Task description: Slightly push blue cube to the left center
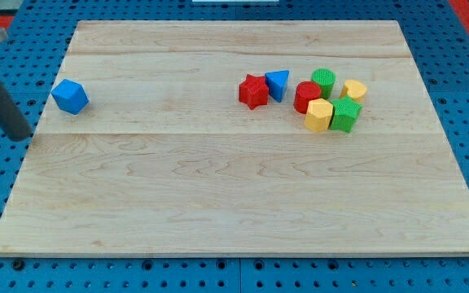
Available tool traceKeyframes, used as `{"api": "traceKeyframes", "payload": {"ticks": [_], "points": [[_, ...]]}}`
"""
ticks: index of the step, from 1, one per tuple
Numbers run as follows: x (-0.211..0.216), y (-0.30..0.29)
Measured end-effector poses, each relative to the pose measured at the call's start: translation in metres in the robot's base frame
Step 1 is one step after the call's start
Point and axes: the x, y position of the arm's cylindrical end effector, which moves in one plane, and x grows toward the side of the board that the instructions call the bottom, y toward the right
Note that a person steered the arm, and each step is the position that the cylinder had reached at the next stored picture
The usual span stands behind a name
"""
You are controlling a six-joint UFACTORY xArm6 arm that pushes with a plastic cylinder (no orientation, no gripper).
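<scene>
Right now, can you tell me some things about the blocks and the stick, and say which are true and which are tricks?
1. The blue cube sits alone near the board's left edge. True.
2. My tip touches the blue cube. False: it is off the board, left of and below the cube, with a gap between.
3. The red star is next to the blue triangle. True.
4. The green blocks are at the view's bottom. False: the green cylinder and the other green block are in the upper-right cluster.
5. There are two yellow blocks. True.
</scene>
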Motion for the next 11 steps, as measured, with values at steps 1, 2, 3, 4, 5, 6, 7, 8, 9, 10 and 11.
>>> {"api": "traceKeyframes", "payload": {"ticks": [1, 2, 3, 4, 5, 6, 7, 8, 9, 10, 11], "points": [[-0.037, 0.031], [-0.046, 0.024], [-0.052, 0.074], [-0.048, 0.084], [-0.048, 0.085], [-0.044, 0.035], [-0.099, 0.014], [-0.113, 0.054], [-0.091, 0.096], [-0.085, 0.113], [-0.084, 0.025]]}}
